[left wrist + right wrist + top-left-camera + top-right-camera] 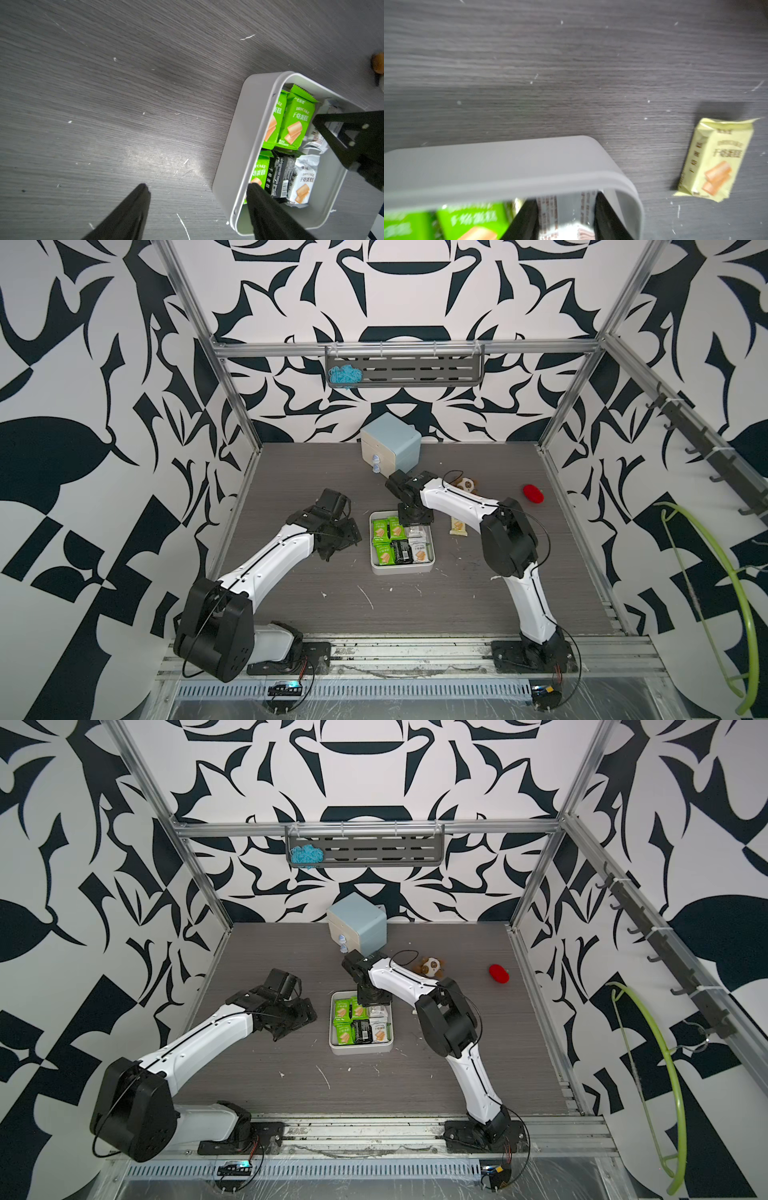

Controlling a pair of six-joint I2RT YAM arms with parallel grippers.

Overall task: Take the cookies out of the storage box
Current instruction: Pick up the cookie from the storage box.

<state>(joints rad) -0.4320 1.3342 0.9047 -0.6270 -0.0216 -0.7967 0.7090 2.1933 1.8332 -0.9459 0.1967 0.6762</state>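
A: Where are the cookies (392, 541)?
B: Most lie in the storage box (401, 570) mid-table: green, black and white packets. 1 pale yellow packet (714, 162) lies on the table (415, 605) right of the box, apart from it.
A: The right gripper (565, 197)?
B: Down in the box's far right corner, closing on a white packet (566, 216).
A: And the left gripper (198, 186)?
B: Jaws spread wide, holding nothing, above the table just left of the box.
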